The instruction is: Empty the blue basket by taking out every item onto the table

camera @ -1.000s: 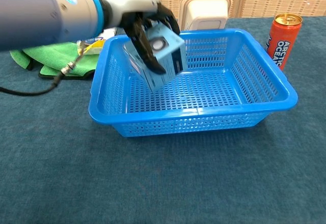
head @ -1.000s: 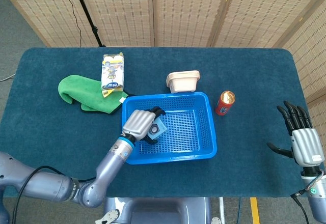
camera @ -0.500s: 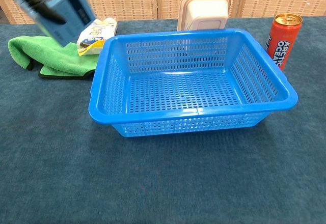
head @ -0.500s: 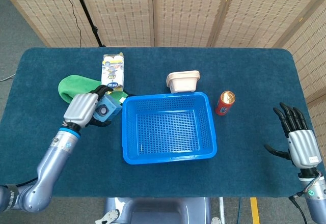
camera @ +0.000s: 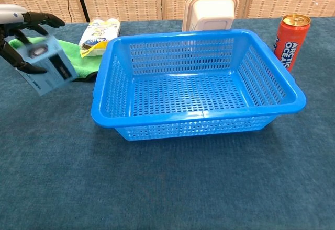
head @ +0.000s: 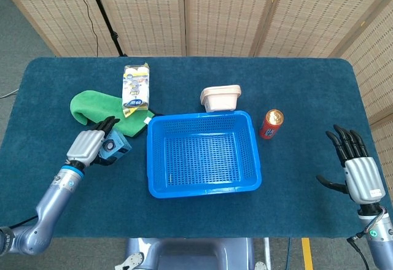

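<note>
Your left hand (head: 89, 146) is gripping the light blue box (head: 115, 146), its dark fingers (camera: 36, 18) wrapping over the top and side. The box is hanging tilted to the left of the blue basket (head: 202, 154), just in front of the green cloth (head: 98, 111), and it is not touching the table (head: 301, 92). Your right hand (head: 358, 170) is hovering with fingers spread wide, holding nothing, well apart from the basket, past the red can (head: 271, 124).

Box (head: 115, 146) left of basket (head: 202, 187), can (head: 271, 124) right
</note>
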